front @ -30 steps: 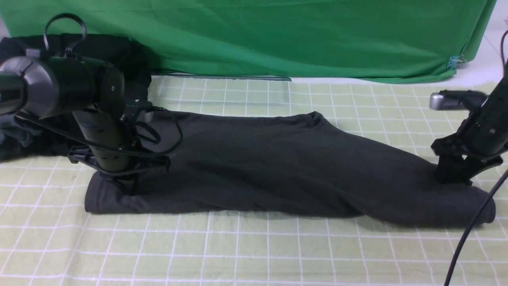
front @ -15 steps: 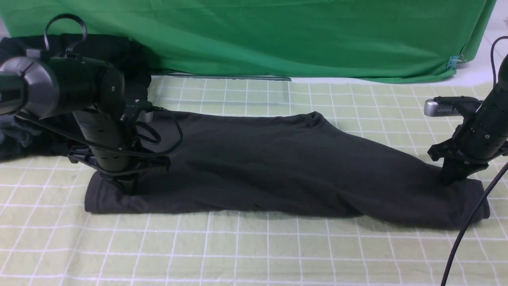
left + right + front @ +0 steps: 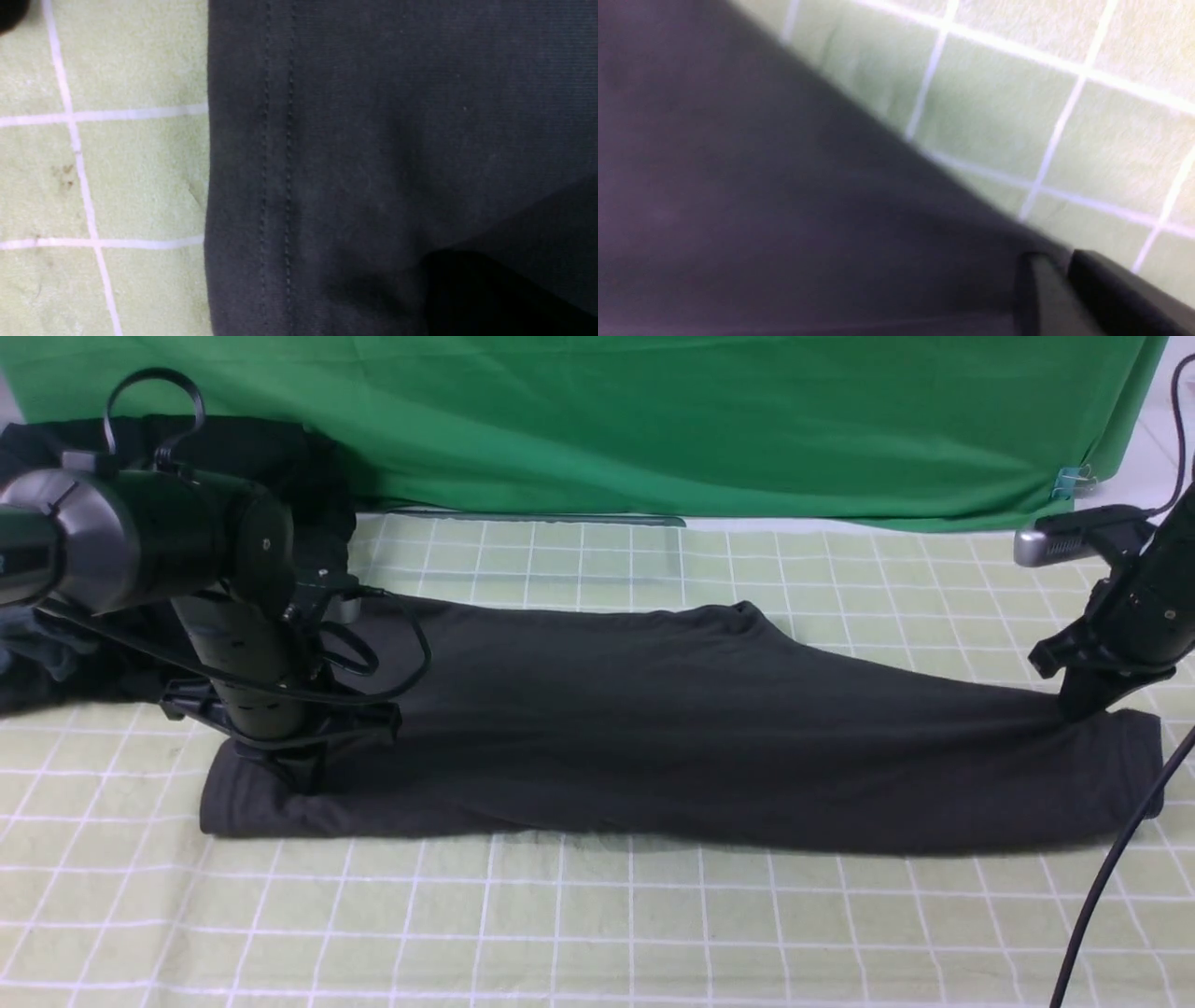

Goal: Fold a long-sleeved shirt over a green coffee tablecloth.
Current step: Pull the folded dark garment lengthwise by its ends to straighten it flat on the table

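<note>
The long-sleeved shirt (image 3: pixel 691 728), dark charcoal, lies folded into a long band across the green coffee tablecloth (image 3: pixel 597 933). At the band's left end my left gripper (image 3: pixel 303 777) is down and shut on the fabric, which puckers around it. The left wrist view shows the stitched hem (image 3: pixel 278 168) and one dark finger (image 3: pixel 490 298) on the cloth. My right gripper (image 3: pixel 1083 709) is shut on the far edge of the right end and holds it slightly raised. Its fingertips (image 3: pixel 1064 255) pinch the shirt (image 3: pixel 761 196) edge. The fabric runs taut between both grippers.
A vivid green backdrop cloth (image 3: pixel 653 420) hangs behind the table. A pile of black garments (image 3: pixel 280 457) sits at the back left behind my left arm. A black cable (image 3: pixel 1111 877) hangs from my right arm across the front right corner.
My right gripper shut on the shirt's right end, then rose and moved back and right. The sagging right end got pulled straight. The left arm stayed still.
</note>
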Motion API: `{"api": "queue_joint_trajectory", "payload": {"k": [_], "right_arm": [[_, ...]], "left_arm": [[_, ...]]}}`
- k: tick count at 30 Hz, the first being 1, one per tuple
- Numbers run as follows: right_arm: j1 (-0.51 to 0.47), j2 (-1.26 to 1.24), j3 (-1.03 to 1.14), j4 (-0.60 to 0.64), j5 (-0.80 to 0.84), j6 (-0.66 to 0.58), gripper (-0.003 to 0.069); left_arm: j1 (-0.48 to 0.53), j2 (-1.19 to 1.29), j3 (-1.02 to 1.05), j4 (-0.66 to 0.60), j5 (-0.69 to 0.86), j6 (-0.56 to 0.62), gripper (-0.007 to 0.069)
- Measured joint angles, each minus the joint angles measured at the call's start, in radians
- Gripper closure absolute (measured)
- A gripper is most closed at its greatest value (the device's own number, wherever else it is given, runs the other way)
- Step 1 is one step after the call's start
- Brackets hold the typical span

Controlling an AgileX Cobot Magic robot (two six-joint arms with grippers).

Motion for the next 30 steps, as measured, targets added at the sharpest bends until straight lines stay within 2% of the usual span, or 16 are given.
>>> {"api": "queue_joint_trajectory", "payload": {"k": [5,7,8,11,12,13,14,15,18,19,24,30], "right_arm": [[0.000,-0.015,-0.043,-0.088,0.022,0.117,0.0314],[0.000,-0.036,-0.071,-0.102,0.075,0.147,0.0259],[0.000,-0.052,-0.082,-0.103,0.093,0.159,0.0256],[0.000,-0.103,-0.101,-0.090,0.134,0.179,0.0309],[0.001,-0.127,-0.103,-0.079,0.145,0.180,0.0356],[0.005,-0.163,-0.103,-0.062,0.158,0.171,0.0449],[0.006,-0.168,-0.103,-0.059,0.158,0.169,0.0449],[0.013,-0.196,-0.101,-0.039,0.164,0.156,0.0549],[0.031,-0.221,-0.096,0.021,0.165,0.136,0.0627],[0.061,-0.227,-0.078,0.102,0.165,0.080,0.0650],[0.127,-0.212,-0.045,0.199,0.123,0.042,0.0659],[0.225,-0.170,-0.038,0.224,0.097,0.007,0.0659]], "left_arm": [[0.000,-0.012,0.000,0.000,0.008,-0.026,0.0629],[0.000,-0.036,0.002,0.006,0.023,-0.037,0.0629],[0.000,-0.051,0.002,0.012,0.028,-0.041,0.0629],[0.002,-0.113,-0.007,0.012,0.032,-0.054,0.0629],[0.002,-0.129,-0.022,0.006,0.041,-0.056,0.0629],[0.002,-0.140,-0.060,-0.007,0.064,-0.056,0.0629],[0.002,-0.140,-0.060,-0.009,0.066,-0.056,0.0629],[0.002,-0.140,-0.104,-0.027,0.082,-0.050,0.0629],[0.002,-0.114,-0.174,-0.063,0.089,-0.029,0.0629],[0.002,-0.074,-0.229,-0.086,0.090,-0.014,0.0629],[0.002,0.045,-0.329,-0.079,0.065,-0.004,0.0629],[0.008,0.219,-0.451,-0.042,0.023,-0.003,0.0629]]}}
